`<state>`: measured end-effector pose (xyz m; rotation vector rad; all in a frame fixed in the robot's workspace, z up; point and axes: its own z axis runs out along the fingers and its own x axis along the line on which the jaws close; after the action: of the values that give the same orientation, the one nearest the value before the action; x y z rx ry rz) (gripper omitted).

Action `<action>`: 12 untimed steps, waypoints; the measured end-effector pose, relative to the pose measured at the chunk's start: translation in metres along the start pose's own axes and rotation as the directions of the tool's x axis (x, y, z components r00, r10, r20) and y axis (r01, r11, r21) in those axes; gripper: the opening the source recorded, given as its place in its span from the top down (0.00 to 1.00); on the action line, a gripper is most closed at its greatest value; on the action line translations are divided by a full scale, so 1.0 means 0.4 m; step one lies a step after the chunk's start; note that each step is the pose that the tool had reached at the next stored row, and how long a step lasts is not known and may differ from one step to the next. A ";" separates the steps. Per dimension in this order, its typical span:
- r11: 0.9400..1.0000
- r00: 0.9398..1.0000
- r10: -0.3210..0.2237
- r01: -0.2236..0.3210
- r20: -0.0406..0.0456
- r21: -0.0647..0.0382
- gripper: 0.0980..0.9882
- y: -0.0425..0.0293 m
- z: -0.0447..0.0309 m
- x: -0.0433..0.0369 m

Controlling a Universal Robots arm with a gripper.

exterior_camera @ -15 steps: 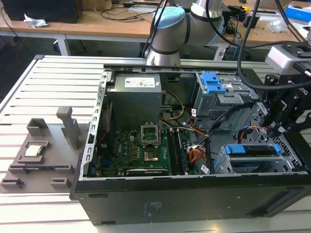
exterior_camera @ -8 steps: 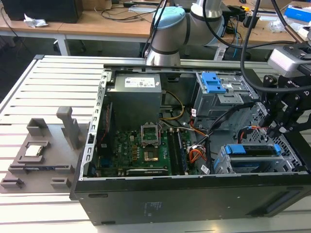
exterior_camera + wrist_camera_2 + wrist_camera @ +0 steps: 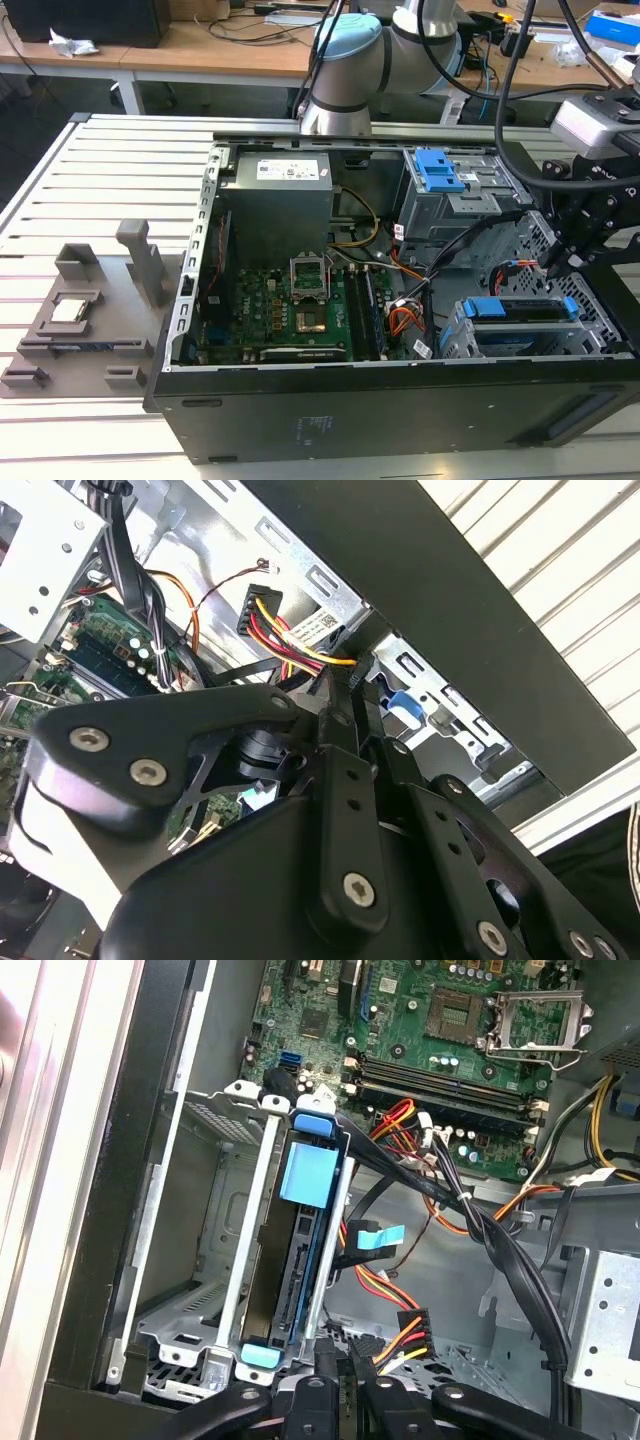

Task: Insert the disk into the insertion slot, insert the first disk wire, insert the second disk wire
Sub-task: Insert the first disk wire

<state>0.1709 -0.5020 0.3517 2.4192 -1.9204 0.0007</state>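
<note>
The disk [image 3: 298, 1265], framed by its blue carrier [image 3: 308, 1173], sits edge-on inside the insertion slot [image 3: 200, 1260], a silver cage at the case's front corner; the exterior view has the disk [image 3: 522, 309] in the slot [image 3: 462, 342] at the lower right. My gripper [image 3: 343, 1356] hovers just beside the disk's connector end. Its fingers [image 3: 338, 715] are closed together on a black plug of the yellow, red and black disk wire [image 3: 300, 640], also visible in the first wrist view [image 3: 408, 1325]. A second disk wire with a blue tag [image 3: 378, 1236] lies loose beside the cage.
The motherboard [image 3: 290, 310], a power supply [image 3: 275, 195] and a taller grey bay with a blue latch [image 3: 438, 170] fill the open case. Thick black cables [image 3: 480, 1230] cross beside the cage. Grey fixtures [image 3: 90, 310] stand on the slatted table at the exterior view's left.
</note>
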 end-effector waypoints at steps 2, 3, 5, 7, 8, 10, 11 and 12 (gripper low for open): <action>1.000 1.000 0.000 0.000 0.000 0.000 0.92 0.000 0.000 0.000; 1.000 1.000 0.000 0.000 0.000 0.000 0.92 0.000 0.000 0.000; 1.000 1.000 0.000 0.000 0.000 0.000 0.92 0.002 0.000 -0.001; 1.000 1.000 0.000 0.000 0.000 0.000 0.92 0.011 0.000 -0.002; 1.000 1.000 0.000 0.000 0.000 0.000 0.92 0.018 0.001 -0.004; 1.000 1.000 0.000 0.000 0.000 0.000 0.92 0.034 0.001 -0.008; 1.000 1.000 0.000 0.000 0.000 0.000 0.92 0.043 0.002 -0.010; 1.000 1.000 0.000 0.000 0.000 0.000 0.92 0.051 0.002 -0.012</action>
<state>0.1501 -0.5019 0.3517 2.4196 -1.9201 0.0005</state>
